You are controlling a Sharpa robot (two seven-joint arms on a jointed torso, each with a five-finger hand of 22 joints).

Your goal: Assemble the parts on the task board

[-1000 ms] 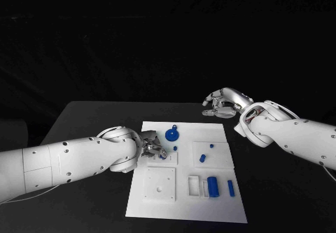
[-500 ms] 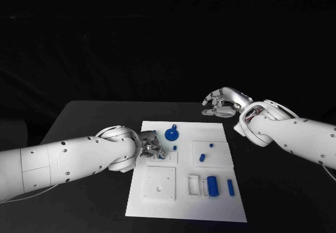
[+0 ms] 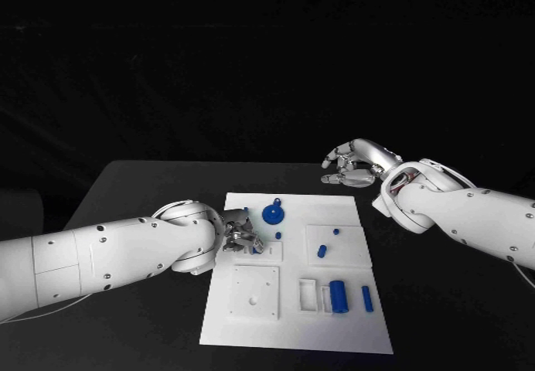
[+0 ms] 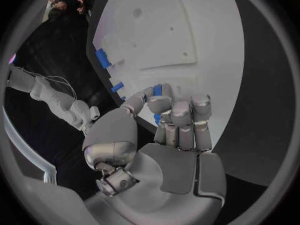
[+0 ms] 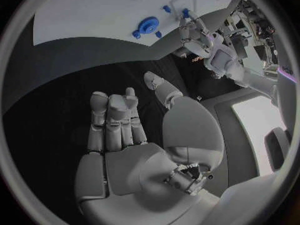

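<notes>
Over black table (image 3: pixel 145 185), left hand (image 3: pixel 242 235) pinches blue part (image 4: pixel 157 90).

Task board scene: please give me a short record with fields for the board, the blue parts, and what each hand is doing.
board: white task board in the middle of the black table
left hand: left hand over the board's left edge, pinches a small blue part
right hand: right hand off the board, above the table beyond its far right corner, fingers curled, holds nothing
parts on board: blue round part near the far edge; blue cylinder in the near right area
</notes>
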